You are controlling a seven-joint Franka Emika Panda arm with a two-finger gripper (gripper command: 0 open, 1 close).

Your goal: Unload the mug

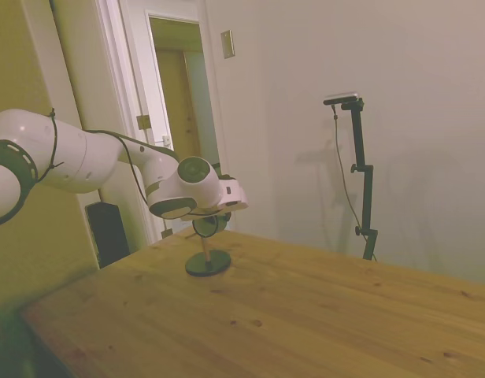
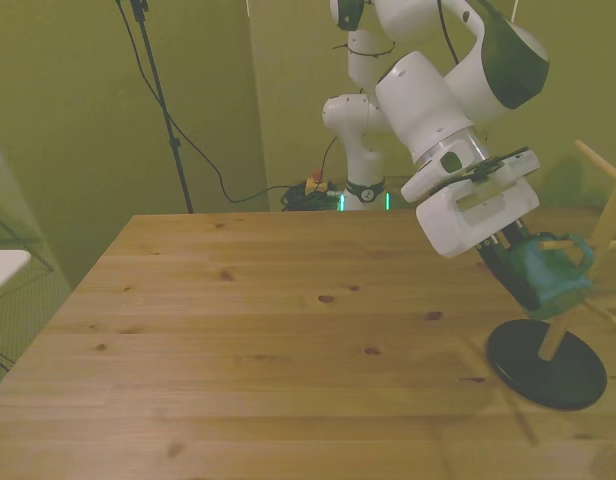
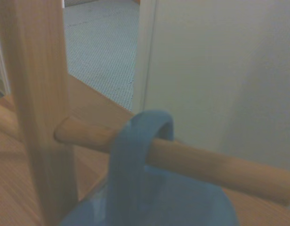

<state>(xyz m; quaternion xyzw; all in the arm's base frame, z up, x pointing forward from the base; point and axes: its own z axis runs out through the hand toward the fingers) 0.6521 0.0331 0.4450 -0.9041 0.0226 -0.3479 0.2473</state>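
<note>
The gripper clamps the mug, whose handle loops the peg; release lies outward along the peg's axis.

Wooden table under black-based peg stand

Legible text: none in any view

No readable lettering, label, brand or number on the mug, the white arm, the wall plate or the table
</note>
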